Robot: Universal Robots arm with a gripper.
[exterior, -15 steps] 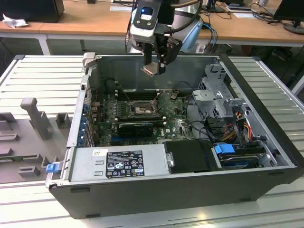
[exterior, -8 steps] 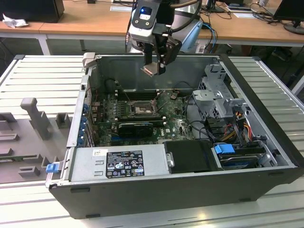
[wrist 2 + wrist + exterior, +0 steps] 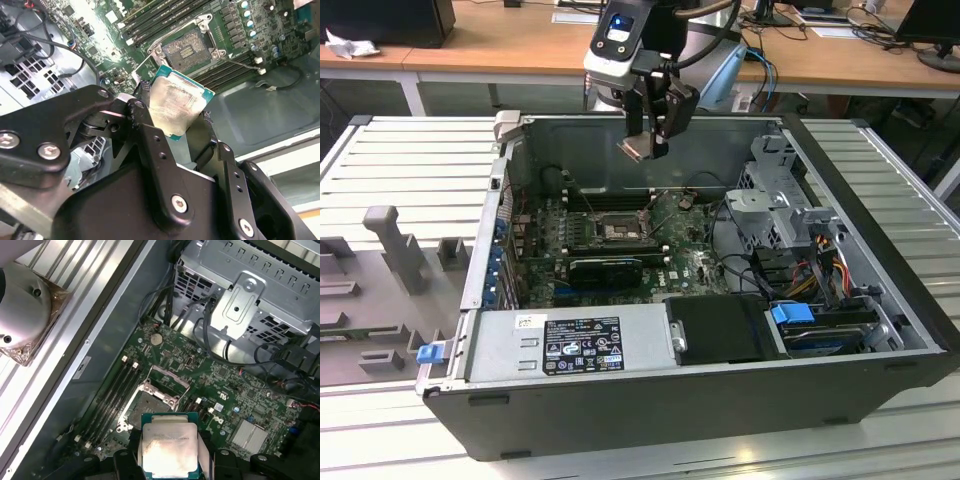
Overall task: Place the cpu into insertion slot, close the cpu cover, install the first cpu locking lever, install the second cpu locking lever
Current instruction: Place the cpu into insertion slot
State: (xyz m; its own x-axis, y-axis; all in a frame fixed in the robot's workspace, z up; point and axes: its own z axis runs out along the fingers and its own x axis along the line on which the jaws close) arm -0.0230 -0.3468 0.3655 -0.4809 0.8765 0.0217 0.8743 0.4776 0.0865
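Exterior view: claw (image 3: pixel 649 147) grips cpu (image 3: pixel 633 150) above insertion slot (image 3: pixel 620 228).

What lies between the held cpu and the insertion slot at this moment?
Nothing. In the first wrist view the cpu, shut in the gripper, hangs over the insertion slot with only bare air between.

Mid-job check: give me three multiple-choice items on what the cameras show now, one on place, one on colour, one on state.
1. Where is the cpu?
A) in the gripper, above the open case
B) lying flat inside the case
C) lying outside the case

2. What colour is the cpu's face?
A) red
B) silver-grey
C) black

3. What state is the insertion slot in?
A) chip seated
B) hidden under a fan
C) empty, contacts bare

Answers:
1 A: the gripper is shut on its edges in both wrist views.
2 B: both wrist views show a pale metal face.
3 C: its contact field lies bare beyond the held chip.
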